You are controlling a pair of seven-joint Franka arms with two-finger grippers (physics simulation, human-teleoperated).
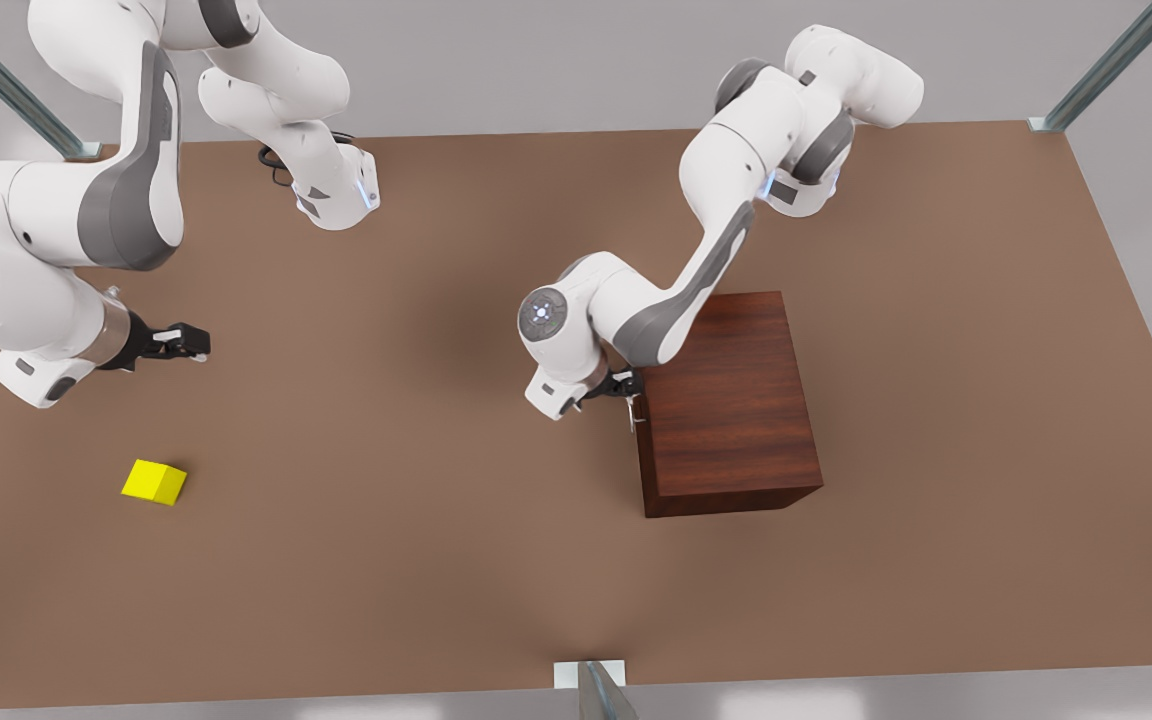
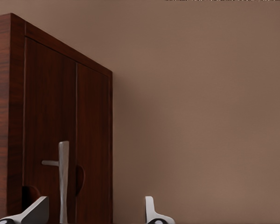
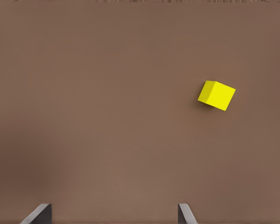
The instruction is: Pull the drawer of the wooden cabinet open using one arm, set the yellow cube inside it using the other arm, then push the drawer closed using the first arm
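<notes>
While left pincer (image 1: 628, 388) gapes at drawer handle (image 2: 63, 179), right pincer (image 1: 198, 343) spread above yellow cube (image 1: 155, 482).

A flat, matte brown surface (image 1: 456, 560) spreads out under the fingers of both arms, plain and unmarked from edge to edge. Slanted metal frame struts (image 1: 11, 85) stand at its far corners, well apart from either pair of fingers. A small pale bracket (image 1: 591, 675) sits at the middle of its near edge.

Dark wooden cabinet (image 1: 731, 400) upright on table, drawer (image 2: 60, 140) shut; small yellow cube (image 1: 155, 482) well apart.
</notes>
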